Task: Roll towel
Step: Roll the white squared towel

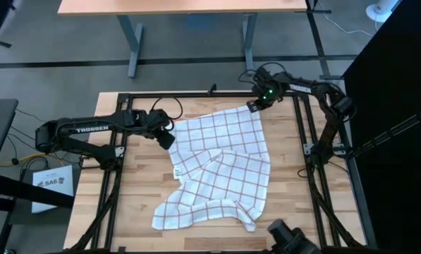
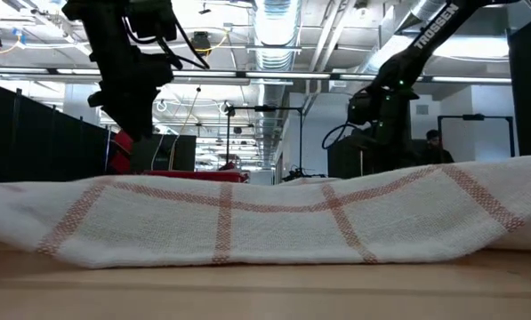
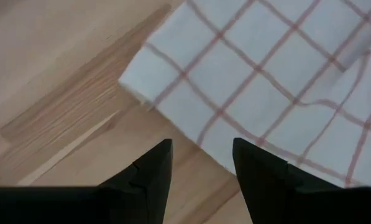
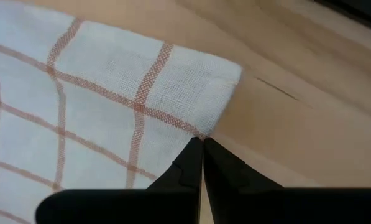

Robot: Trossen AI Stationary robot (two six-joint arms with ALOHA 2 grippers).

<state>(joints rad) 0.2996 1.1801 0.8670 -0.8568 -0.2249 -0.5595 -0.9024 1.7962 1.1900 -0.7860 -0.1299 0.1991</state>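
Just ahead of the right gripper [image 4: 202, 163], clenched on its edge, the towel [image 1: 221, 166] lies rumpled on the table [image 1: 136, 187]; the left gripper [image 3: 201, 165] hovers released beside another corner.

One towel [image 1: 221, 166]; one table [image 1: 132, 204] — two arms [image 1: 90, 130].

The high view looks straight down on the table [image 1: 139, 212]. The low view looks level across it. Each wrist view looks down close; all share the towel [image 1: 221, 173].
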